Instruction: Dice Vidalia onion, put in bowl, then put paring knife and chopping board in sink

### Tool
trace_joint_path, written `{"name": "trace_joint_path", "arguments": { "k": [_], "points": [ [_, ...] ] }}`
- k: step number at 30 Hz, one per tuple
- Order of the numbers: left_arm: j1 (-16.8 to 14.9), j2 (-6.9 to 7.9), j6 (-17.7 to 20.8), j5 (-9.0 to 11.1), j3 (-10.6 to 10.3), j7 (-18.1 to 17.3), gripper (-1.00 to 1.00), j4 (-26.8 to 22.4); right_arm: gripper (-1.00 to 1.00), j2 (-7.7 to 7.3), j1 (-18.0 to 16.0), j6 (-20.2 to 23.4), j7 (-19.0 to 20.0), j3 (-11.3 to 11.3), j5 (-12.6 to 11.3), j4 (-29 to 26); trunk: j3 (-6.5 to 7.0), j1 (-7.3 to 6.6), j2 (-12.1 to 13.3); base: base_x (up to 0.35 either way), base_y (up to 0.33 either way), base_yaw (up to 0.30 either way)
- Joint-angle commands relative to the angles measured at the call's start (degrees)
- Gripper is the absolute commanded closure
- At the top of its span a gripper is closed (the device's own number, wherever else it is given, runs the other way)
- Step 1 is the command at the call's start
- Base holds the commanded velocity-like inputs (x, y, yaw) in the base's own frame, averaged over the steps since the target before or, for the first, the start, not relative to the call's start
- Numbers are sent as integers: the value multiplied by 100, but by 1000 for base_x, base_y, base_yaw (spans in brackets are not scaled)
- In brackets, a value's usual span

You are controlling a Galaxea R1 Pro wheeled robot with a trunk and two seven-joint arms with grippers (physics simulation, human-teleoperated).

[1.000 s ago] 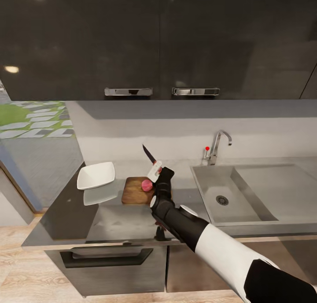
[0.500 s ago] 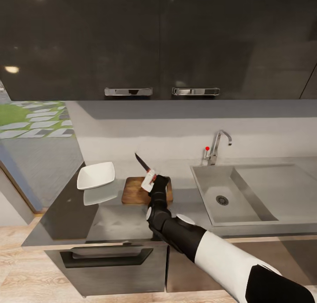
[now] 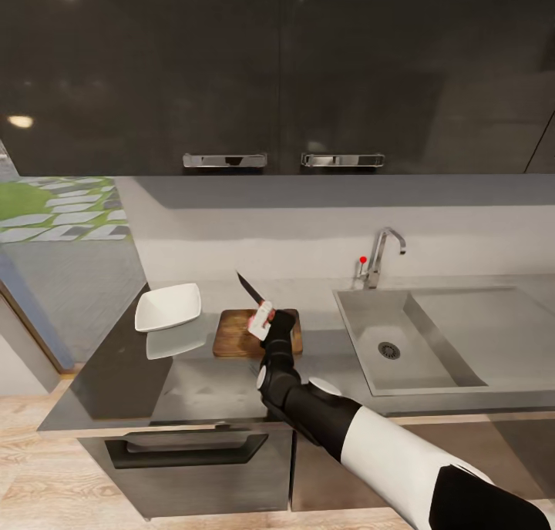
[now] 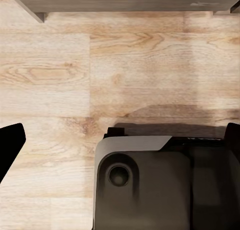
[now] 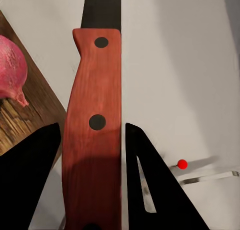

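My right gripper (image 3: 266,323) is shut on the paring knife (image 3: 249,286) and hovers over the dark-brown chopping board (image 3: 231,337). The blade points up and to the left. In the right wrist view the black fingers (image 5: 35,180) clamp the red handle (image 5: 97,64), and the pinkish-red Vidalia onion (image 5: 10,64) lies on the board (image 5: 20,122) beside it. In the head view the hand hides the onion. The white bowl (image 3: 168,305) sits left of the board on the grey countertop (image 3: 216,391). To the right is the sink (image 3: 432,314), with nothing in its basin. My left gripper (image 4: 120,140) hangs open above the floor.
The chrome tap (image 3: 383,253) with its red knob (image 3: 362,260) stands behind the basin. Dark wall cabinets (image 3: 277,68) with chrome handles hang above the counter. The counter ends just left of the bowl. Below my left hand lie wooden floor (image 4: 125,64) and my grey base (image 4: 150,185).
My right gripper carried the knife slightly left and down over the board, so the hand now covers the onion in the head view. It has barely moved in the last half second.
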Motion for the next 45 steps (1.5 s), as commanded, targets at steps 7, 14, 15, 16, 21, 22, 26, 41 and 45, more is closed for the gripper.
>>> {"name": "trace_joint_path", "arguments": {
  "k": [7, 14, 15, 16, 21, 22, 26, 41, 45],
  "points": [
    [-2, 7, -15, 57, -49, 43, -100, -1, 100, 0, 10, 25, -15, 20, 8, 82, -12, 3, -13, 0, 0, 0],
    [-2, 7, -15, 57, -49, 43, -100, -1, 100, 0, 16, 21, -15, 20, -162, 94, -12, 3, -13, 0, 0, 0],
    [-3, 7, -15, 57, -49, 43, -100, -1, 100, 0, 16, 21, -12, 20, -199, 96, -12, 3, -13, 0, 0, 0],
    [-2, 7, -15, 57, -49, 43, -100, -1, 100, 0, 16, 21, -11, 20, -212, 97, -12, 3, -13, 0, 0, 0],
    [-3, 7, -15, 57, -49, 44, -100, -1, 100, 0, 16, 21, -7, 20, -259, 126, -12, 3, -13, 0, 0, 0],
    [-3, 7, -15, 57, -49, 43, -100, -1, 100, 0, 16, 17, -5, 20, -263, 157, -12, 3, -13, 0, 0, 0],
    [2, 7, -15, 57, -49, 43, -100, -1, 100, 0, 16, 13, 5, 25, -270, 271, -12, 3, -13, 0, 0, 0],
    [-3, 7, -15, 57, -49, 43, -100, -1, 100, 0, 16, -17, 20, 29, -274, 447, -12, 3, -13, 0, 0, 0],
    [-4, 7, -15, 57, -49, 43, -100, -1, 100, 0, 16, -135, 20, 29, -274, 460, -12, 3, -13, 0, 0, 0]
  ]
}}
